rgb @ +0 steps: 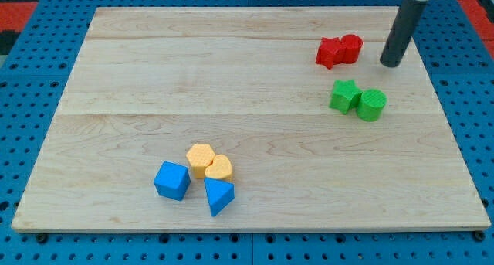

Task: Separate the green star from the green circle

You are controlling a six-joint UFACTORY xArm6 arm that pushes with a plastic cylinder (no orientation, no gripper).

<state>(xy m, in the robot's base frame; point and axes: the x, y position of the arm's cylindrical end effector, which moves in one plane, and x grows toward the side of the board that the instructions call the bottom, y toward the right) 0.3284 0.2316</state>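
The green star (pixel 344 95) lies at the view's right on the wooden board, touching the green circle (pixel 371 104) just to its right. My tip (pixel 390 63) is above and to the right of both green blocks, apart from them, and just right of the red blocks. The rod rises from it to the view's top right.
A red star (pixel 330 52) and a red circle (pixel 350 48) touch each other above the green pair. At the view's bottom centre sit a yellow hexagon (pixel 201 159), a yellow heart (pixel 219 168), a blue cube (pixel 172 180) and a blue triangle (pixel 218 195). The board's right edge (pixel 451 126) is near.
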